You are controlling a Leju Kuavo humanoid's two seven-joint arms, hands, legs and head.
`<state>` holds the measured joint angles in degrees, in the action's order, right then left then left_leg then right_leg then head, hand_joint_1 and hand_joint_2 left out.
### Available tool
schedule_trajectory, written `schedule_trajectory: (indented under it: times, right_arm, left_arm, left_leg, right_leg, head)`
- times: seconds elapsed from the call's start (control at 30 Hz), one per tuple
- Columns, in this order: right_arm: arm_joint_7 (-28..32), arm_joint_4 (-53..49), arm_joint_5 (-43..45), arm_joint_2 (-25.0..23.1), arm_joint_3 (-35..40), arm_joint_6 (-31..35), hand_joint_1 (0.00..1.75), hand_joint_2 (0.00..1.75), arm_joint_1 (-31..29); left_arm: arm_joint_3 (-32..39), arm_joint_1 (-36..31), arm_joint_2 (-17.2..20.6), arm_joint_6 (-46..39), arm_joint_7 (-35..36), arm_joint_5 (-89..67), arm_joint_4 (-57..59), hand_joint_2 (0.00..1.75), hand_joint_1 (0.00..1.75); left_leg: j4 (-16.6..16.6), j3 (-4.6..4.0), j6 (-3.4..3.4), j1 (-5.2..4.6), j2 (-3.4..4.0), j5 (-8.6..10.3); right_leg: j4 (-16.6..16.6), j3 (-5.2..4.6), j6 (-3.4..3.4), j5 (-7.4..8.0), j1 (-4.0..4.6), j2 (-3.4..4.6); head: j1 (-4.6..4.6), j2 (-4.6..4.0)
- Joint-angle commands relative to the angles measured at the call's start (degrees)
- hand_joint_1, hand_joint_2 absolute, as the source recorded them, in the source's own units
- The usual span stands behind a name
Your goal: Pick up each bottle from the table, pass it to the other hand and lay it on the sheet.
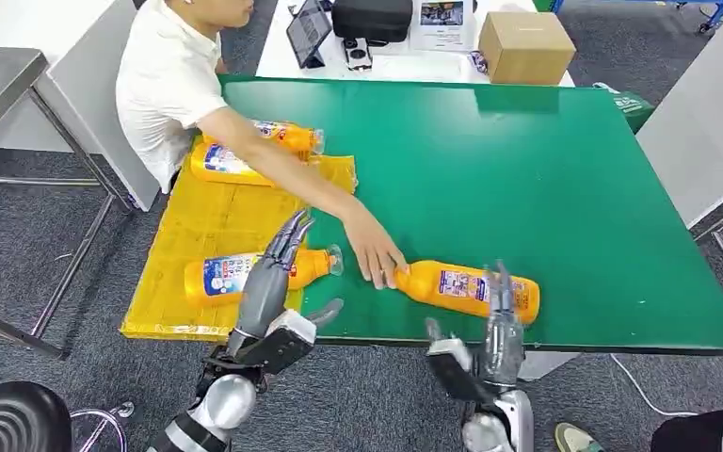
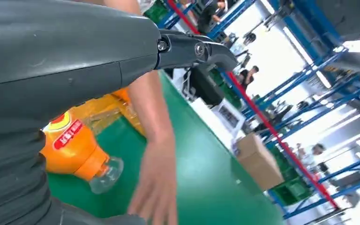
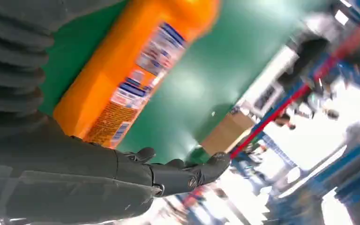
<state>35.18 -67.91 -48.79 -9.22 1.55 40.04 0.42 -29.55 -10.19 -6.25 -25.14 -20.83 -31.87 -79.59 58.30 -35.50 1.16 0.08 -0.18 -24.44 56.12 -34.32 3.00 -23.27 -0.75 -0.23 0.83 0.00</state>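
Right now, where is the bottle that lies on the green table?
In the head view the bottle lies on its side near the table's front edge, between the person's hand and the right hand.

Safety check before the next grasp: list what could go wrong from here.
1. A person's hand rests at the neck of the bottle on the table, at the other end from the right robot hand; closing in now could catch it.
2. The person's arm crosses just beyond the left robot hand, so any lift may strike it.
3. That hand hovers over the bottle on the sheet and could nudge it.
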Motion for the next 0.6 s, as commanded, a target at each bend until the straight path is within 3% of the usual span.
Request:
schedule_trajectory:
  times: [0.03, 0.2, 0.43, 0.6]
  right_arm:
    - [-12.29, 7.26, -19.04, 8.81, -5.49, -0.04, 0.00, 1.75, -4.41]
    - [-20.30, 16.41, -21.82, 14.73, 4.30, -3.69, 0.00, 1.75, -11.85]
    - [-25.36, 20.41, -23.68, 15.96, 7.83, -6.36, 0.00, 1.75, -14.04]
    - [-32.24, 20.34, -29.97, 17.76, 10.65, -6.04, 0.00, 1.75, -15.08]
  left_arm:
    - [-2.39, 2.77, 2.69, 4.38, 1.02, 3.76, -4.59, 1.75, 0.00]
    - [-3.65, 1.97, 1.81, 7.40, 0.31, 8.78, -4.46, 1.75, 0.00]
    - [-3.18, 1.71, 1.20, 8.94, 0.81, 11.28, -3.65, 1.75, 0.00]
    - [-2.99, 1.51, 0.74, 9.17, 0.85, 11.44, -3.74, 1.75, 0.00]
  left_leg:
    - [-0.10, 0.35, -0.04, 0.00, -0.03, -0.12]
    - [-0.02, 0.10, 0.00, -0.04, 0.16, -0.05]
    - [-0.08, 0.36, -0.07, -0.04, 0.08, -0.08]
    - [-0.05, 0.38, 0.00, 0.00, 0.07, -0.10]
  right_leg:
    - [-0.10, 0.36, -0.10, -0.12, 0.01, -0.02]
    - [-0.06, 0.11, -0.05, 0.03, -0.03, 0.17]
    - [-0.07, 0.33, -0.16, -0.06, 0.00, 0.08]
    - [-0.06, 0.36, -0.09, -0.09, 0.01, 0.06]
  head:
    - [0.00, 0.00]
    - [0.00, 0.00]
    - [-0.02, 0.00]
    - [-0.02, 0.00]
